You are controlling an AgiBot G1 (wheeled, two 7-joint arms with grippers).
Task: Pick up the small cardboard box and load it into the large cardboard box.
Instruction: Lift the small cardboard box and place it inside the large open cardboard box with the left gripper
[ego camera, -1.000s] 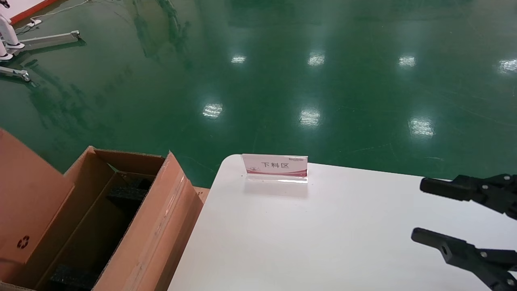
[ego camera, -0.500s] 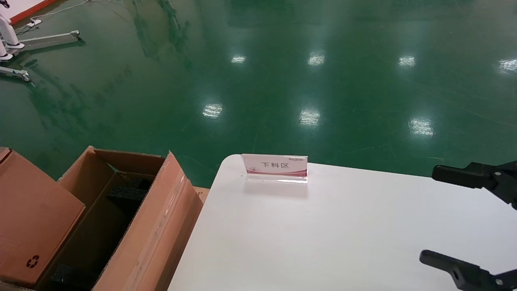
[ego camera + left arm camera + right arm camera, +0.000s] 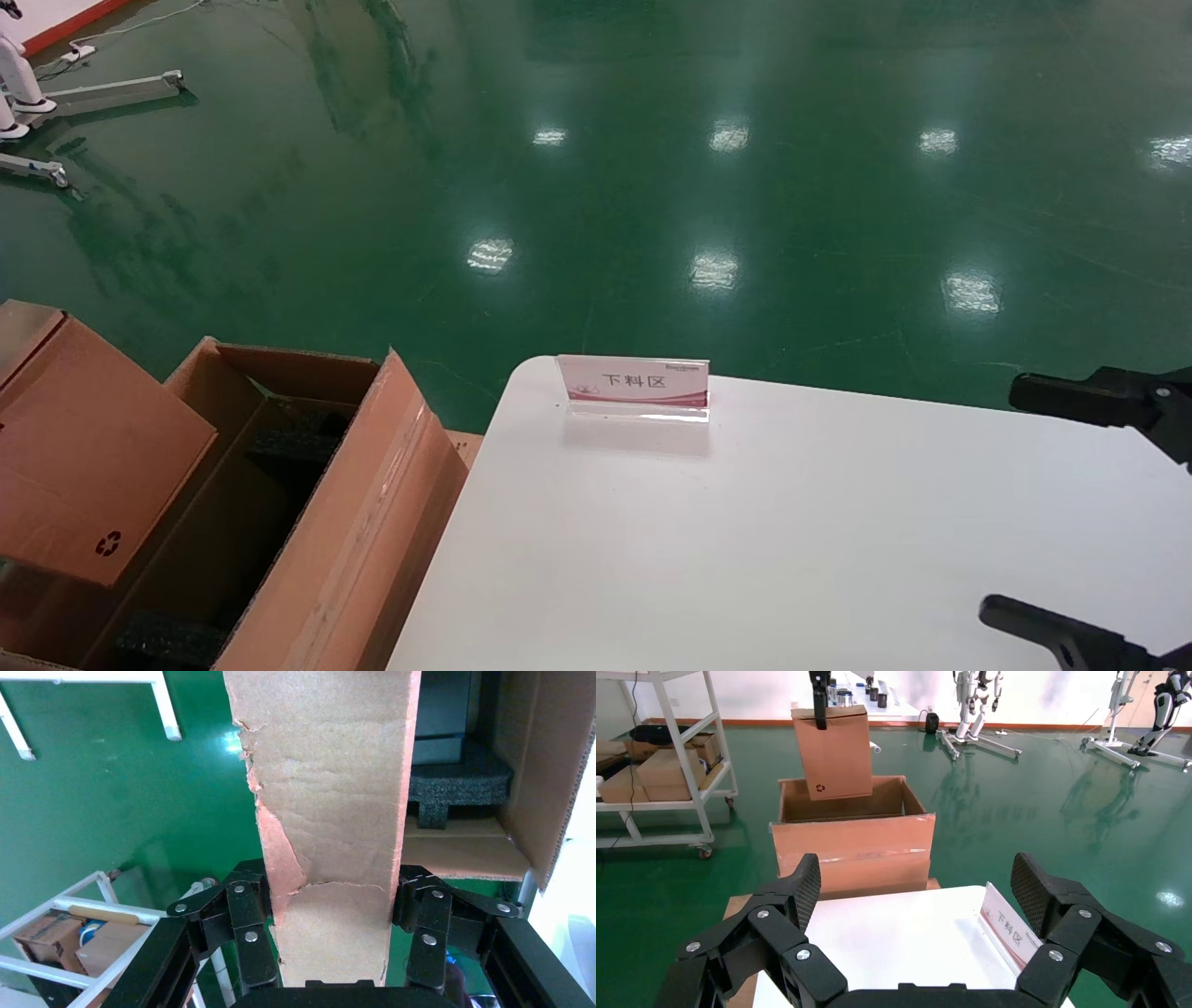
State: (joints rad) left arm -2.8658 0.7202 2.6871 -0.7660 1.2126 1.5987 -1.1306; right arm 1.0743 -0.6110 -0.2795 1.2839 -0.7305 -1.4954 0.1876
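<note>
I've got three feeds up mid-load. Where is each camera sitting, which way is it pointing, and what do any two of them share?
Head view: on the head, looking forward and down at the white table and large cardboard box; the open right gripper shows.
Left wrist view: on the left wrist, looking along the left gripper, shut on the small cardboard box, toward black foam.
Right wrist view: on the right wrist, facing across the table to both boxes.
Shared: head and right wrist views both show the table sign.

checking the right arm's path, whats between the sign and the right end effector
Head view: only bare white table between the sign and the open right end effector.
</note>
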